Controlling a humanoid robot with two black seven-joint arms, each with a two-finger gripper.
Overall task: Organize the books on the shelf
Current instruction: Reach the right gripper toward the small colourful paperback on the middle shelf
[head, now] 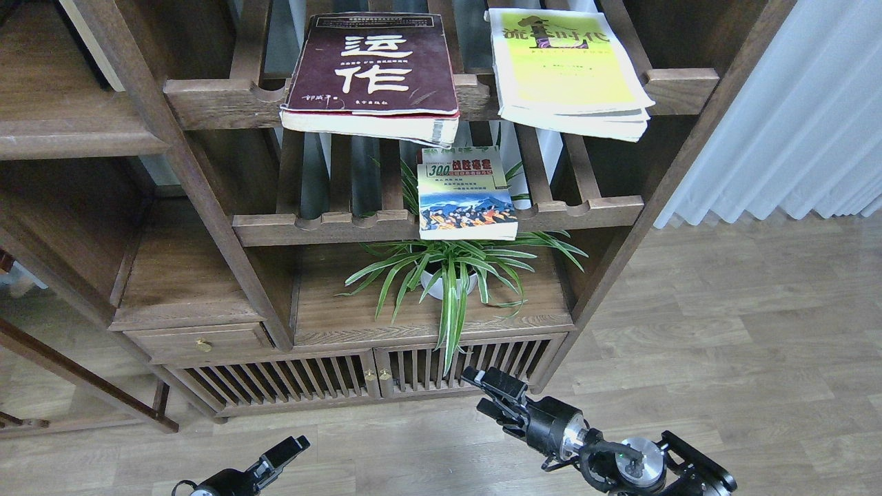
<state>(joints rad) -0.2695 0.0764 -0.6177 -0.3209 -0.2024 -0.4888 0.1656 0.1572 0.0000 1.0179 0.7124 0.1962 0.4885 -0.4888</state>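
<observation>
Head view shows you the thick maroon book (372, 69) and the wide yellow-green book (568, 69) overhanging the notched front rail of the upper slatted rack (220, 103). You see the small "300" book (466, 194) at the lower rack's front edge. Your right gripper (490, 394) holds nothing, fingers slightly parted. Your left gripper (282, 455) is empty, but too dark to tell if it's open or closed

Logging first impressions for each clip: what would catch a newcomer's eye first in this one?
Probably the maroon book with big white characters, overhanging the upper slatted rack's front rail, with the yellow-green book to its right. Below them the small "300" book lies on the lower rack, above a striped potted plant. At the bottom edge, the right gripper reaches toward the cabinet doors, with the left gripper low over the floor.
</observation>
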